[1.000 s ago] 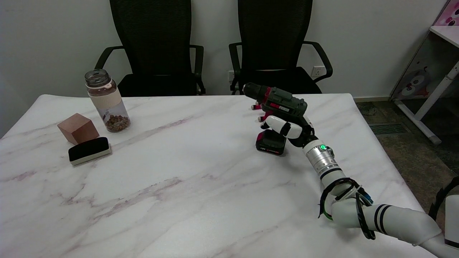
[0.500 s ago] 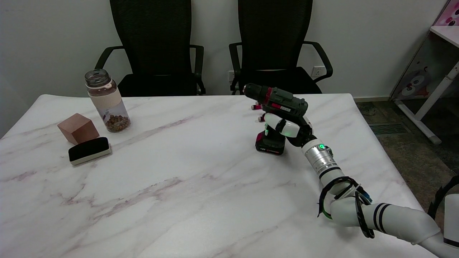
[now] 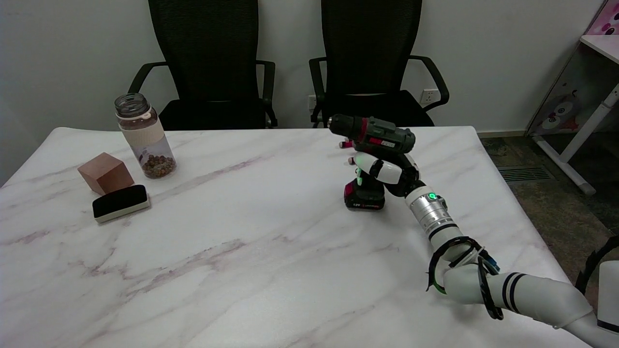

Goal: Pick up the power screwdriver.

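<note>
In the head view, the right hand point(image 3: 384, 170) was wrapped around the handle of the power screwdriver point(image 3: 375, 137), its white fingers point(image 3: 370, 164) curled across the grip just under the dark green motor body. The tool stood upright on the marble table point(image 3: 242, 251), its chuck pointing away to the hand's left and its red-and-black battery base directly below the hand; whether that base touched the tabletop could not be told. Far to the hand's left stood a glass jar point(image 3: 144, 136) with brown bits inside, and beside it a wooden cube point(image 3: 105, 172) and a black-topped eraser point(image 3: 120, 202). Beyond the hand, behind the table, stood two black office chairs point(image 3: 370, 58).
</note>
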